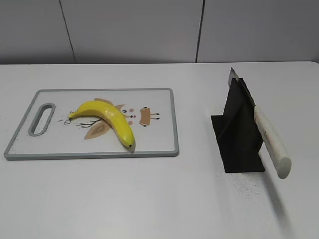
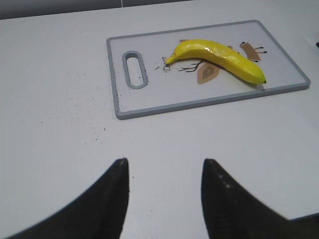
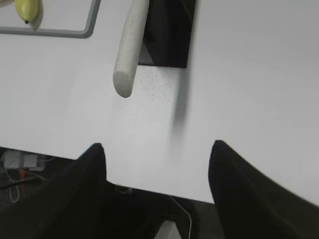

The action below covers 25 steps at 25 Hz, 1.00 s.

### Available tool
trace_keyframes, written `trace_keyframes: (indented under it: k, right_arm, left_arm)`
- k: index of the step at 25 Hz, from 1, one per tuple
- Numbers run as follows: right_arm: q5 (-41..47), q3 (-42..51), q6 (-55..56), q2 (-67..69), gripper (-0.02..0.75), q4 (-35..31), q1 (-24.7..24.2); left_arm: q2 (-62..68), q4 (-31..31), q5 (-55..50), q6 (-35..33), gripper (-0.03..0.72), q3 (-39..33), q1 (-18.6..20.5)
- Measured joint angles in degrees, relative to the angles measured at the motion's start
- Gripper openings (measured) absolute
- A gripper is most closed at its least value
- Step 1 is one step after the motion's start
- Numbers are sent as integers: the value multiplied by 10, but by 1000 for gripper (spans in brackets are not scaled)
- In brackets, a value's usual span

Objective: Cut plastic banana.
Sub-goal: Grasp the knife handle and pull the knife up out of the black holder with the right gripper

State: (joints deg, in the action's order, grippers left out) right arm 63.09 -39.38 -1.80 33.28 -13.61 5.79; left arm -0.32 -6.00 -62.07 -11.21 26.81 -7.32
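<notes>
Exterior view: a white table (image 1: pixel 149 199) carries a grey-rimmed cutting board (image 1: pixel 99 152) on the left. The yellow plastic banana (image 1: pixel 107 118) lies on the board, right of its handle slot, stem end toward the far left and dark tip at the near edge. Well apart on the right stands a black knife stand (image 1: pixel 238 139). A knife (image 1: pixel 269 137) rests in it at a slant, blade up and far, its pale handle sticking out toward the near right, clear of the table. Neither claw shows in this view.

Left wrist view: the left claw (image 2: pixel 164 172) hangs over bare table, its two dark fingers (image 2: pixel 112 199) spread wide with nothing between them. The board lies farther off, with the banana on its right half, well apart from the claw. Fine dark specks dot the table left of the board.

Right wrist view: the right claw (image 3: pixel 157 159) is also wide and holds nothing, poised over the near table edge. The knife handle's rounded end lies beyond it, a little to the left, with the stand behind. The banana's tip and a board corner show at the far left.
</notes>
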Motion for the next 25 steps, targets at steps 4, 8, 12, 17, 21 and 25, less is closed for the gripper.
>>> trace_keyframes:
  k: [4,8,12,17,21,25]
  right_arm:
    - [34,-46,0,95,489,-42,0]
    - [63,-102,0,189,489,-61,0]
    - [63,-158,0,281,469,-63,0]
    - [62,-213,1,376,424,-60,44]
    - [62,-237,59,442,405,11,112]
    - [58,-241,111,498,403,50,144]
  left_arm:
    - [0,0,0,0,461,0,0]
    - [0,0,0,0,461,0,0]
    - [0,0,0,0,461,0,0]
    - [0,0,0,0,461,0,0]
    - [0,0,0,0,461,0,0]
    - [0,0,0,0,461,0,0]
